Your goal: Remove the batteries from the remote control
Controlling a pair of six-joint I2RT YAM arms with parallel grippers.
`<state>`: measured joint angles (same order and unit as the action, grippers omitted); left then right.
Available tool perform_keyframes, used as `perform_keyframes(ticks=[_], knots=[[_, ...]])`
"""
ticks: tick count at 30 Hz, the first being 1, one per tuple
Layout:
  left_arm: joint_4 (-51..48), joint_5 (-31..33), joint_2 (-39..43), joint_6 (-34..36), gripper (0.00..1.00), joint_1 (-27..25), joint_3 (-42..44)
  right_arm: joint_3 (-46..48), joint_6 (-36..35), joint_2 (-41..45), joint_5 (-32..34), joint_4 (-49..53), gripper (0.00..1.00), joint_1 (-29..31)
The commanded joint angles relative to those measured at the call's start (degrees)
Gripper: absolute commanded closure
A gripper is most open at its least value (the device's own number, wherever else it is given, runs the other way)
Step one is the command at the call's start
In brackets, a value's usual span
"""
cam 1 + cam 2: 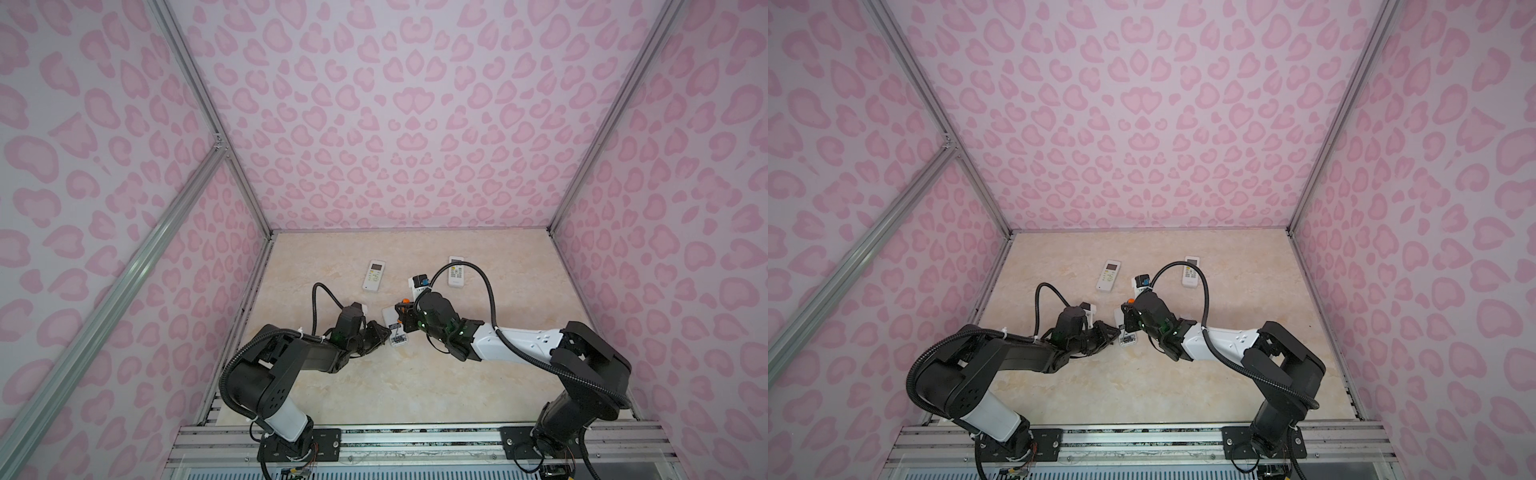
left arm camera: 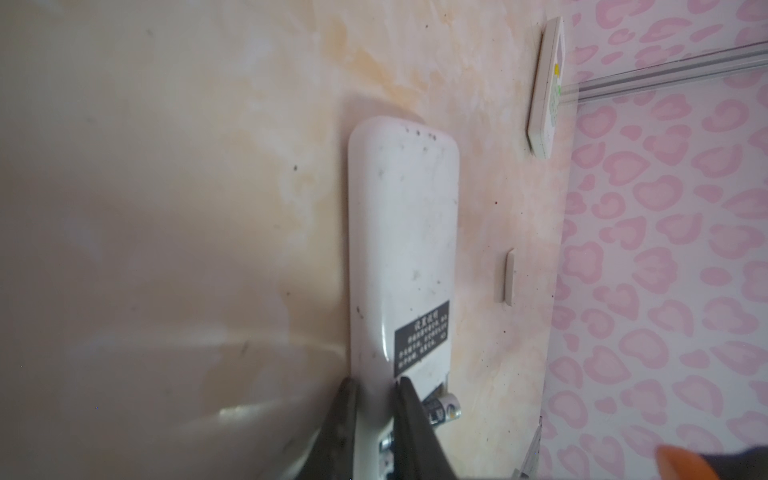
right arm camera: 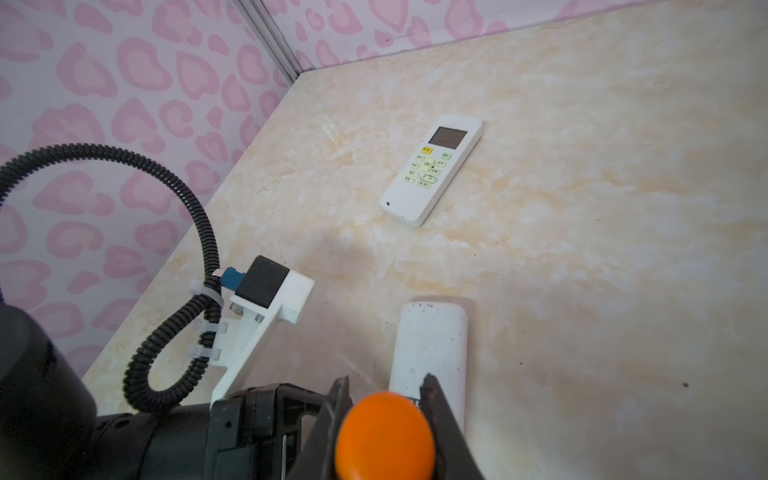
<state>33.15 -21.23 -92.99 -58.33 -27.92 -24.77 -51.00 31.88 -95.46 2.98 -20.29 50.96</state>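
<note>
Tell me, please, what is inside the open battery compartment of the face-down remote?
In the face-down remote, one black battery with a silver end shows. A finger of the left claw covers the rest of the compartment.

Black label [image 2: 422, 336] with white print, on the back of the white plastic remote control [image 2: 403, 228] lying face down at centre: characters illegible. Button legends on the far-left white remote [image 3: 432, 170]: too small to read.

Soft, even, fairly bright light.
Both top views sharp; walls [image 1: 415, 104] bow at the edges, corners dimmer. Left wrist: near table [image 2: 166, 208] shaded and blurred, pale glare streak. Right wrist: orange screwdriver handle [image 3: 384, 436] out of focus.
</note>
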Motion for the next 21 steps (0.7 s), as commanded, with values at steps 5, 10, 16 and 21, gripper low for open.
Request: perform_keyframes(ticks=[5,10,16,21], knots=[[-6.63,-0.04,0.02,1.35,0.8,-0.11,-0.02,-0.3,-1.11,-2.37,0.51,-2.72,1.0,0.21],[-6.74,-0.12,-0.09,1.37,0.8,-0.03,-0.1,-0.85,-1.54,-3.3,0.35,-2.83,1.0,0.27],[-6.94,-0.12,-0.09,1.45,0.8,-0.03,-0.19,-1.26,-2.17,-3.72,0.46,-2.74,1.0,0.32],[-7.06,-0.04,-0.05,1.57,0.8,-0.03,-0.42,-1.86,-3.85,-3.44,1.83,-0.63,1.0,0.62]])
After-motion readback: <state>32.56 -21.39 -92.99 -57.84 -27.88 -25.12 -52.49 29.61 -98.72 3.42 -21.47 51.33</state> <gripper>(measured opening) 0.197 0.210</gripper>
